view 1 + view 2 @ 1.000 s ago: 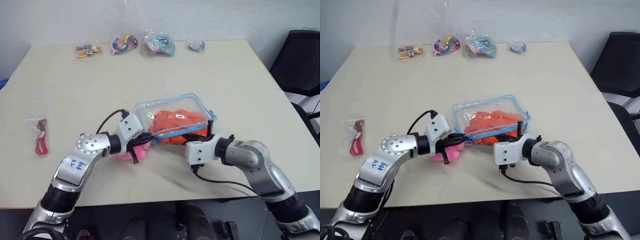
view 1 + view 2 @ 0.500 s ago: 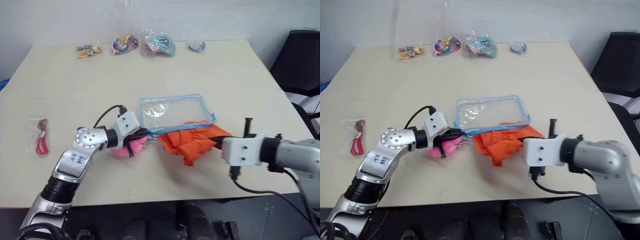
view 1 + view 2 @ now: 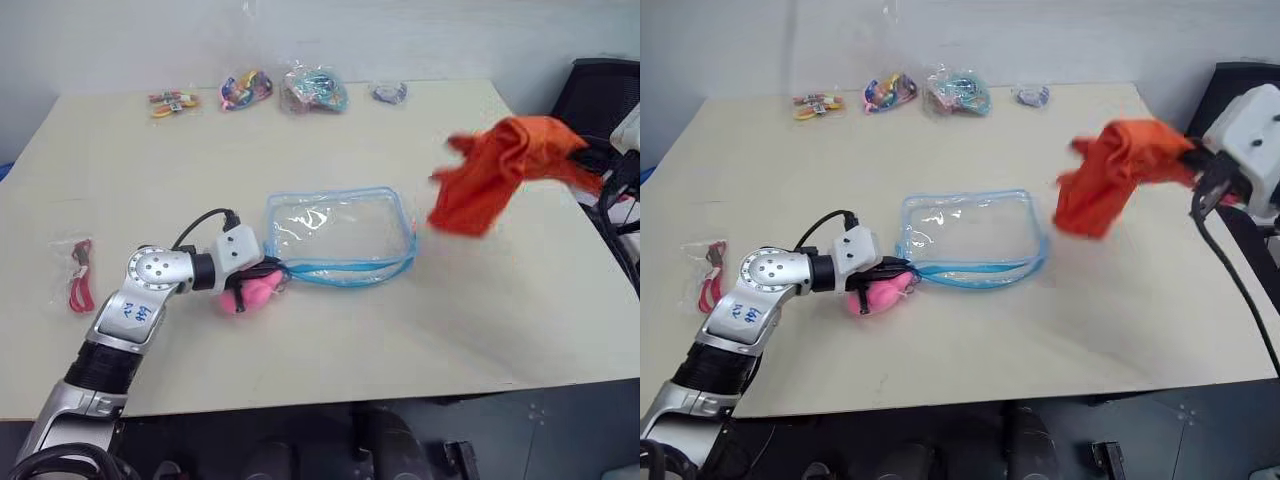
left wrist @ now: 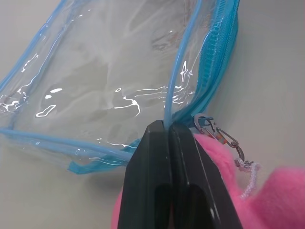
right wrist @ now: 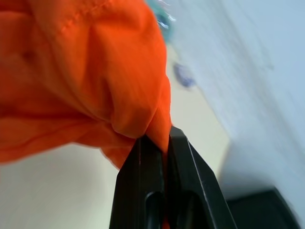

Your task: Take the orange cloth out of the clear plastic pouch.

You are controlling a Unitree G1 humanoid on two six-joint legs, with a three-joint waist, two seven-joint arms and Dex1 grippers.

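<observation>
The orange cloth [image 3: 500, 165] hangs in the air above the table's right side, well clear of the pouch, bunched and trailing from my right gripper [image 5: 164, 140], which is shut on one of its folds. The clear plastic pouch [image 3: 340, 232] lies flat and empty at the table's middle, its light-blue zipper edge gaping toward the front. My left gripper [image 4: 167, 126] is shut on the pouch's blue edging at its left front corner. A small pink plush toy [image 3: 250, 292] on a metal clip lies right under that gripper.
Small clear bags of colourful items [image 3: 250, 88] line the table's far edge. A bag with a red cord [image 3: 80, 272] lies at the left. A black chair [image 3: 600, 90] stands beyond the right edge. Bare tabletop [image 3: 480, 300] lies right of the pouch.
My right gripper has pulled the orange cloth fully out of the pouch and swung it up and to the right. The pouch now lies flat and empty, still held by the left gripper.
</observation>
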